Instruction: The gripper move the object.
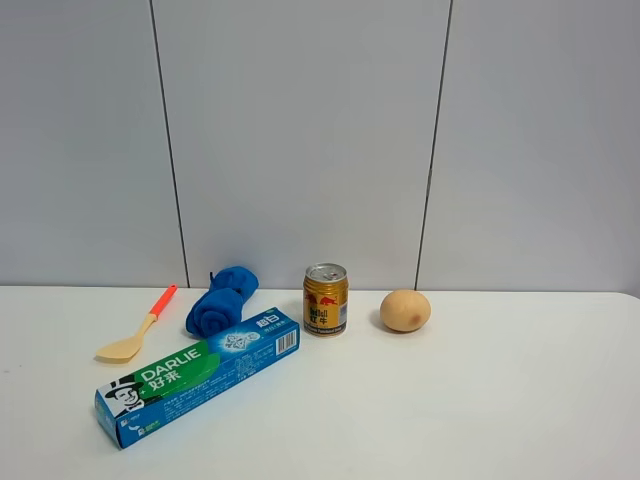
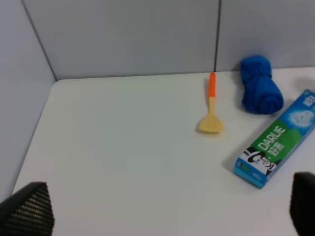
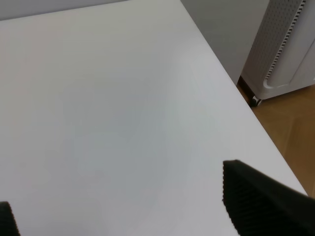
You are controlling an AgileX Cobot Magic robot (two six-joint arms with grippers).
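The spoon (image 1: 137, 331) has an orange-red handle and a pale wooden head. It lies flat on the white table at the far left, next to the rolled blue cloth (image 1: 222, 300). It also shows in the left wrist view (image 2: 211, 105). My left gripper (image 2: 165, 209) is open and empty, well back from the spoon, with fingertips (image 2: 27, 209) at the frame's corners. My right gripper (image 3: 133, 211) is open and empty over bare table near the right edge. Neither arm shows in the exterior high view.
A blue-green Darlie toothpaste box (image 1: 198, 375) lies in front of the spoon and cloth. A gold drink can (image 1: 326, 299) and a round tan fruit (image 1: 405, 310) stand mid-table. Grey wall panels close the back. A white appliance (image 3: 288, 49) stands on the floor past the table's right edge.
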